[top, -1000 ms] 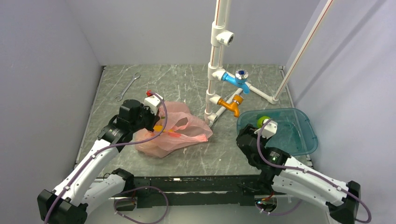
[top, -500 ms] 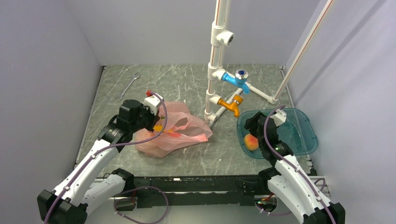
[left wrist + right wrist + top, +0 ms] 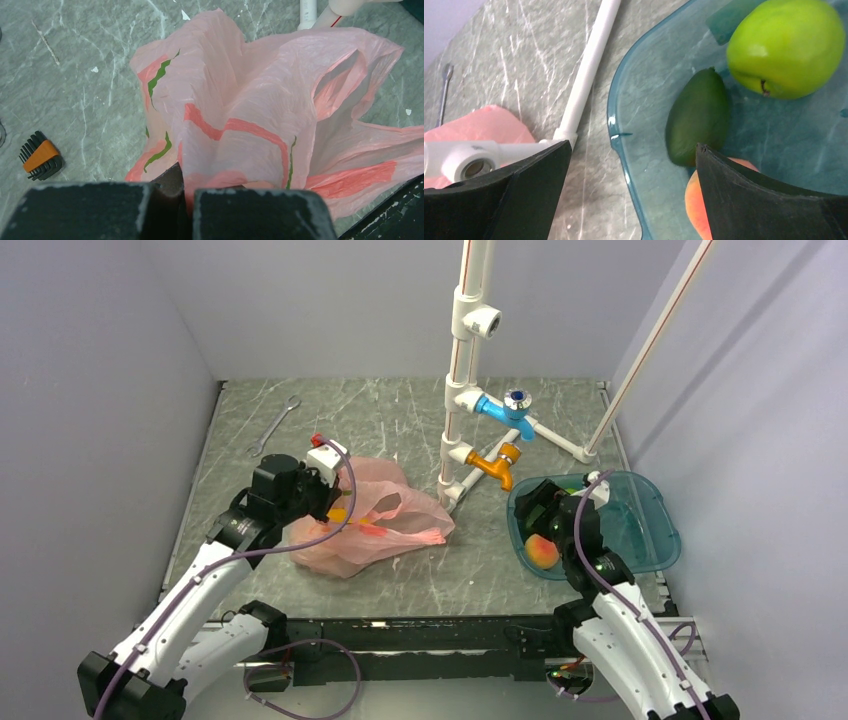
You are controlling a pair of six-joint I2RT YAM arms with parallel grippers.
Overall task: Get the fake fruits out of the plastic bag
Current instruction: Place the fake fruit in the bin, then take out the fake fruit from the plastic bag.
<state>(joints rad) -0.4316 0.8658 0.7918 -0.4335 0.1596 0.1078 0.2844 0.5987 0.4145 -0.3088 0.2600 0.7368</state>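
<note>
Pinching the pink bag (image 3: 250, 115) on the bench (image 3: 75, 75), left pincer (image 3: 187, 200) clamped on its edge.
Right pincer (image 3: 631, 150) gapes apart above the teal tub (image 3: 616, 107), where peach (image 3: 696, 205), avocado (image 3: 698, 122) and apple (image 3: 786, 47) lie.

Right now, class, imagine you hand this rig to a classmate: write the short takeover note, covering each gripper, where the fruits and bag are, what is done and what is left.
Left gripper: shut on a fold of the plastic bag, which lies crumpled on the table.
Right gripper: open and empty, over the rim of the teal tub.
Done: green apple, avocado and peach lie in the tub.
Left: a yellow fruit shows through the bag; take it out, then check for more, as the bag hides the rest of its contents.
</note>
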